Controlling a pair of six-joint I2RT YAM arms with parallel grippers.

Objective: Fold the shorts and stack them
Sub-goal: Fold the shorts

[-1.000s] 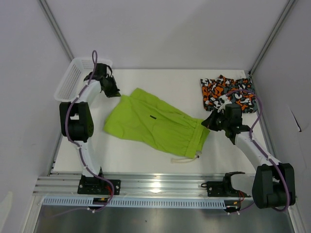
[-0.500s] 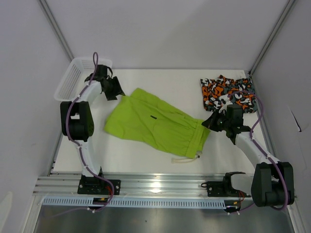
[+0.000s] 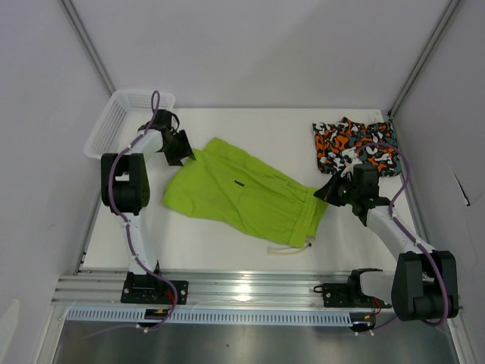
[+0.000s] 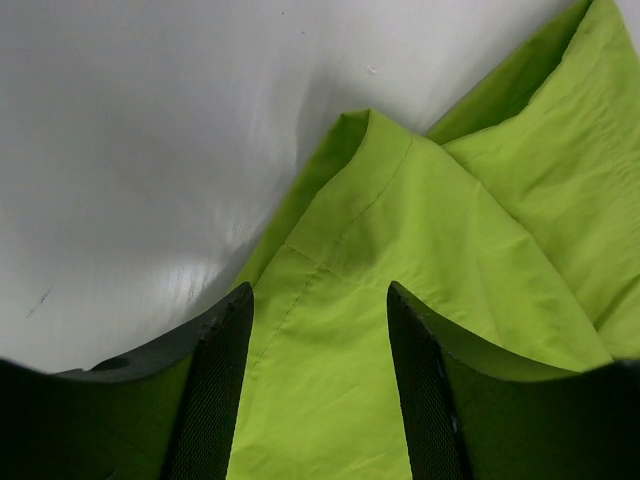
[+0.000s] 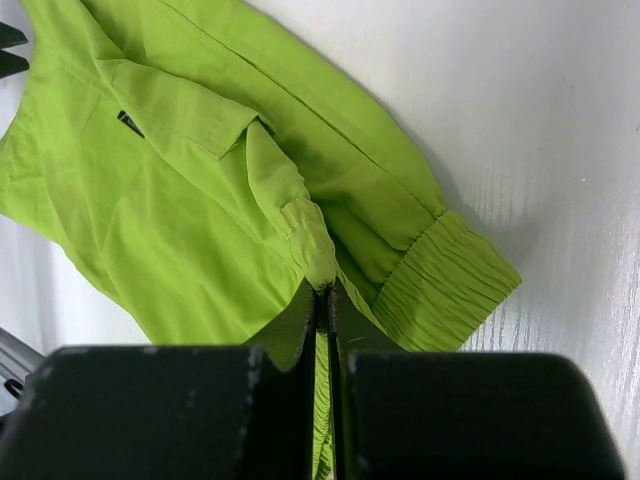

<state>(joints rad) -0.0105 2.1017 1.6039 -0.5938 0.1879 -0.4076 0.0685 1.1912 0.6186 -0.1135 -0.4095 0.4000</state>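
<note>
Lime green shorts (image 3: 242,193): lay spread flat across the middle of the tabletop (image 3: 258,125), slanting from the leg hems toward the far-left corner to the elastic waistband toward the near-right.
Drawstring (image 3: 292,249): white, trailed off the waistband toward the near edge.
Camo shorts (image 3: 355,144): lay in a compact heap in the far-right corner, apart from the green pair.
My right pincer (image 5: 322,295): was closed on the green pair, pinching a raised ridge of cloth just beside the gathered waistband at the shorts' right end.
My left pincer (image 4: 320,300): stood with its jaws apart over a leg-hem corner at the far-left end of the green pair. The cloth lay between and under my fingers (image 4: 215,380), and I clamped none of it.
Basket (image 3: 114,121): white mesh, sat at the far-left corner along the left edge, just beside my left arm.
</note>
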